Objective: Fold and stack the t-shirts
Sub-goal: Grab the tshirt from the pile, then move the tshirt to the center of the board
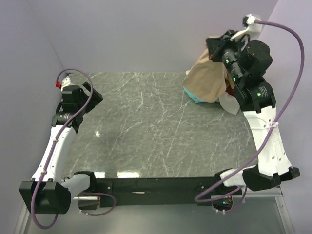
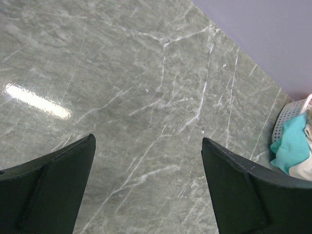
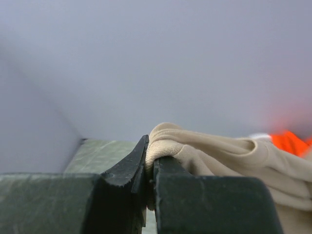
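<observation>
In the upper right of the overhead view, the right gripper [image 1: 220, 50] is clamped on the tan shirt [image 1: 207, 80], which hangs over the pile. At left, the left gripper [image 1: 94, 95] gapes empty above the table [image 1: 146, 131]. This looks like the pull-out step; the shirt likely needs spreading flat next.

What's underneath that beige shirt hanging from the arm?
Under the tan t-shirt, a teal t-shirt and a cream-white t-shirt peek out; some dark red and orange cloth shows there too.

The white perforated basket [image 2: 288, 113] and teal cloth shirt [image 2: 292, 148] are cut off by the left wrist view's right edge. In the top view, that teal shirt is mostly hidden under the tan cloth shirt [image 1: 209, 80]. The bright orange cloth shirt [image 3: 290, 142] is seen only blurred.
</observation>
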`<state>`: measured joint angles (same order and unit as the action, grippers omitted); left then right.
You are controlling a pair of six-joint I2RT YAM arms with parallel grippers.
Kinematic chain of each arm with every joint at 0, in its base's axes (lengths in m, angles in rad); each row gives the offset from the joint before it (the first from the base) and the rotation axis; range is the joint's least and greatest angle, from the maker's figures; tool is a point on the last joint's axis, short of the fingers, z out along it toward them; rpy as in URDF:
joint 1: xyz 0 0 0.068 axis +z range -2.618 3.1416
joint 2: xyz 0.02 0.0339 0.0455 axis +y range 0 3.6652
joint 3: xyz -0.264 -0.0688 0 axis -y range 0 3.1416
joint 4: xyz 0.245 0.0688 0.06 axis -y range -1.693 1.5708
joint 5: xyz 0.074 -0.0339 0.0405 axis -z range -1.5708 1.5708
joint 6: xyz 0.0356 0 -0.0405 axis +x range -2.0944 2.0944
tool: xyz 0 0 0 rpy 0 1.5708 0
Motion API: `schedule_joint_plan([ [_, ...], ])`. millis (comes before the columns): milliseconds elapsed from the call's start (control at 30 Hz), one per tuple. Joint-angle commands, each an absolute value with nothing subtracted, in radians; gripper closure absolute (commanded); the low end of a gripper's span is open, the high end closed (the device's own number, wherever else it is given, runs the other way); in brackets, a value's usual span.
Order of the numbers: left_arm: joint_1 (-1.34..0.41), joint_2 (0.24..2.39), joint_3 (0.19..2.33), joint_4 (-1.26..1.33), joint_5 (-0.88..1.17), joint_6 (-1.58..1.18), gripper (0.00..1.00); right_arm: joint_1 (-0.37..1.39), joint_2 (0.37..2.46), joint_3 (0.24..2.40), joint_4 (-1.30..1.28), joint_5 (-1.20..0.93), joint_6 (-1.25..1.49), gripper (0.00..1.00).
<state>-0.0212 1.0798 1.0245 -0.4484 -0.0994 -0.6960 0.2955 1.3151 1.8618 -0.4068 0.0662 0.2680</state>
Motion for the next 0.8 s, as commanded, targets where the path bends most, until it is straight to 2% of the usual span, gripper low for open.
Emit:
schedule_joint_plan([
  [0, -0.023, 1.057, 1.009, -0.41, -0.075, -0.696, 0.04, 0.414, 1.345, 2.041, -0.376, 0.003, 0.195, 1.0],
  [233, -0.021, 1.023, 1.012, -0.433, -0.103, -0.667, 0.03, 0.678, 1.528, 2.367, -0.344, -0.024, 0.152, 1.0],
  [467, -0.021, 0.96, 0.991, -0.466, -0.147, -0.654, 0.02, 0.73, 1.588, 2.381, -0.25, -0.075, 0.213, 1.0],
  [533, -0.021, 0.95, 0.983, -0.479, -0.153, -0.65, 0.02, 0.73, 1.588, 2.347, -0.253, -0.063, 0.216, 1.0],
  [667, -0.021, 0.923, 0.966, -0.5, -0.167, -0.647, 0.02, 0.726, 1.537, 2.185, -0.268, 0.101, 0.212, 1.0],
  [767, -0.021, 0.916, 0.954, -0.515, -0.179, -0.649, 0.02, 0.701, 1.467, 1.963, -0.29, 0.191, 0.235, 1.0],
])
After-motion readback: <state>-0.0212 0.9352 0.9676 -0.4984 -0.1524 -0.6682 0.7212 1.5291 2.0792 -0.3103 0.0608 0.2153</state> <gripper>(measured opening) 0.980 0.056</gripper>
